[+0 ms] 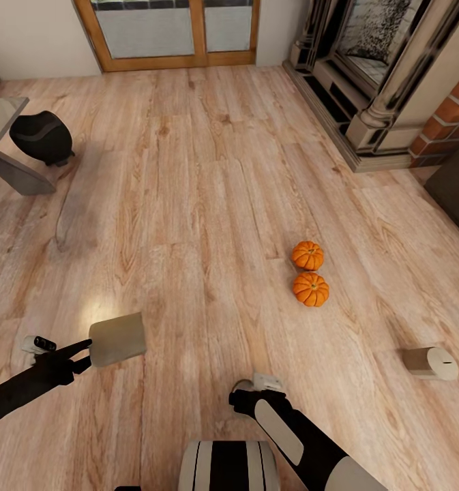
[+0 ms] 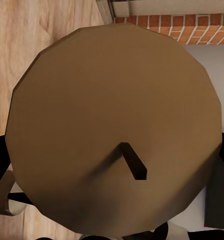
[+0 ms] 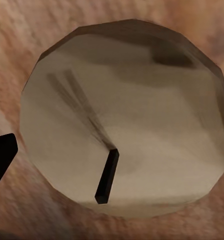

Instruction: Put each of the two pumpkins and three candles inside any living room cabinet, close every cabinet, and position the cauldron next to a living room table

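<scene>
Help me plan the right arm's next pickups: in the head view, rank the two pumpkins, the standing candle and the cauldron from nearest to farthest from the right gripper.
From the right gripper:
1. Near pumpkin, ahead, slightly right.
2. Far pumpkin, just beyond it.
3. Standing candle, on the floor far right; close to the far pumpkin's rank.
4. Cauldron, far left by the table leg.

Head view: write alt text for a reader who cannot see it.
The left pincer holds a beige candle above a light wood floor, with two orange pumpkins one behind the other and another candle standing on the floor to the right. A black cauldron sits beside a table at far left; the right pincer is low in front.
</scene>
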You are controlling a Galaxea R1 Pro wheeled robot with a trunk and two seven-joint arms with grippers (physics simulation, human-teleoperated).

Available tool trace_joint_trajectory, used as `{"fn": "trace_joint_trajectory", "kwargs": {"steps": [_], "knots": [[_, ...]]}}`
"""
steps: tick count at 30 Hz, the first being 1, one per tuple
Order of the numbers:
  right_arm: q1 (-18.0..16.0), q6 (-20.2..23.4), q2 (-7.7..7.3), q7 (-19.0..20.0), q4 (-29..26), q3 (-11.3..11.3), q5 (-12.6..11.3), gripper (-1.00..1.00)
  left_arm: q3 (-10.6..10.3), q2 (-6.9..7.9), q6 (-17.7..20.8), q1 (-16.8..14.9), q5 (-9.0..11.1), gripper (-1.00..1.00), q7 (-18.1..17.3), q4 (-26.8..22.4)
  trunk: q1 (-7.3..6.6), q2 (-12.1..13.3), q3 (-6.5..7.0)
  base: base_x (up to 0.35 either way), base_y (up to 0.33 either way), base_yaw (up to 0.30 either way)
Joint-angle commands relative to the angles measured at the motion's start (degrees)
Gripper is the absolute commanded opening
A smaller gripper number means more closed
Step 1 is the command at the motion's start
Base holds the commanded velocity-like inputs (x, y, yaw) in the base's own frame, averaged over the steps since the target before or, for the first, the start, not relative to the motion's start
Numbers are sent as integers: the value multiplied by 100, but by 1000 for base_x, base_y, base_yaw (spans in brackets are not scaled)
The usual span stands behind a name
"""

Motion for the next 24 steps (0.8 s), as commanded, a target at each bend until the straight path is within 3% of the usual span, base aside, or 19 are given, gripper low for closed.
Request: {"fn": "trace_joint_trajectory", "kwargs": {"steps": [1, 5, 6, 24], "knots": [[-4, 6, -2, -46, -7, 14, -41, 100, 1, 1, 38, -1, 11, -100, 13, -2, -1, -1, -3, 0, 0, 0], [-4, 6, -4, -45, -8, 14, -41, 100, 1, 1, 38, -1, 11, -100, 14, -2, -1, -1, -3, 0, 0, 0], [-4, 6, -6, -44, -10, 14, -41, -100, 1, 2, 38, -1, 11, -100, 14, -2, -1, -1, -3, 0, 0, 0], [-4, 6, -5, -42, -7, 14, -41, -100, -2, -5, 38, -1, 11, -100, 13, -2, -1, -1, -3, 0, 0, 0]]}}
